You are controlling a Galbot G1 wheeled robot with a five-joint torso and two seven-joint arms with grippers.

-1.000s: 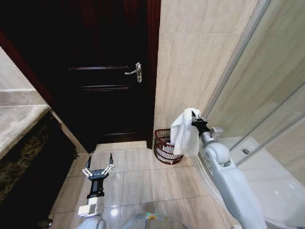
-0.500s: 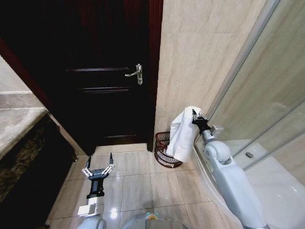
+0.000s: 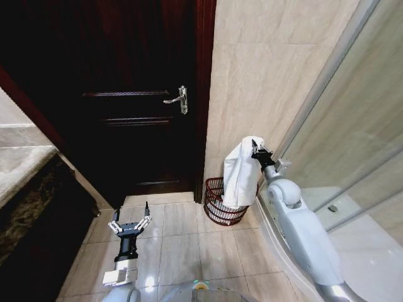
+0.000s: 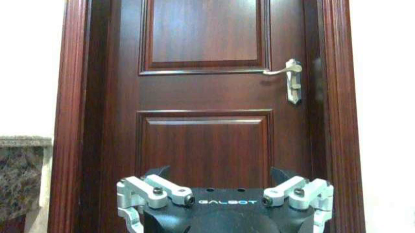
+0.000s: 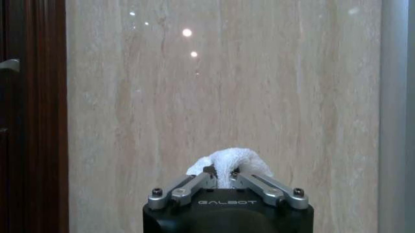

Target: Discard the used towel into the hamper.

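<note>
The right tool (image 3: pixel 254 151) has carried the white towel (image 3: pixel 241 173) a little to the left and farther off, so the cloth now hangs over the hamper (image 3: pixel 221 201), perhaps above its right rim. The base has rolled a little forward too, shifting the room in view.

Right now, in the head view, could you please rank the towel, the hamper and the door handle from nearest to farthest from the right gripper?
1. The towel: pinched in the right gripper, hanging below it.
2. The hamper: on the floor beneath the towel, by the wall.
3. The door handle: on the dark door, toward the robot's left.
</note>
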